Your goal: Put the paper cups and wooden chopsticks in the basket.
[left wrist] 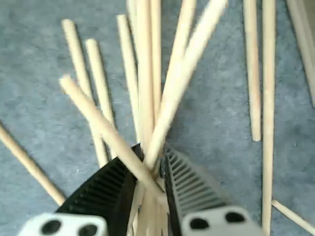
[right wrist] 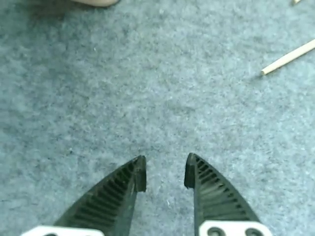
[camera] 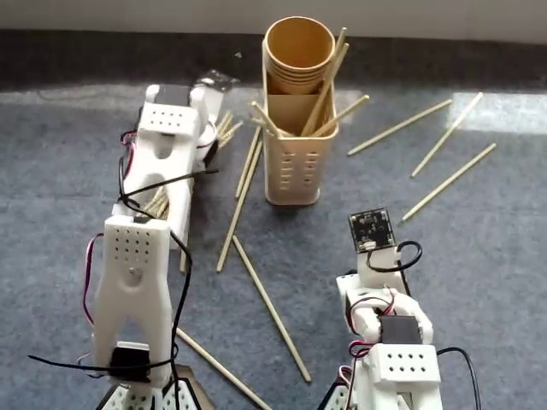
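Now the left gripper point(left wrist: 152, 155) is clenched on a bundle of chopsticks point(left wrist: 146, 73), near the far edge of the surface and just beside the basket point(camera: 295, 171), which holds the paper cups point(camera: 297, 51) and some sticks. I judge that this bundle goes in next, and it must rise above the rim. The right gripper point(right wrist: 165, 171) hangs released, and loose chopsticks point(camera: 270, 309) lie mid-surface.

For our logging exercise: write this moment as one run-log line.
left hand: shut on chopsticks | right hand: open | cups: in basket
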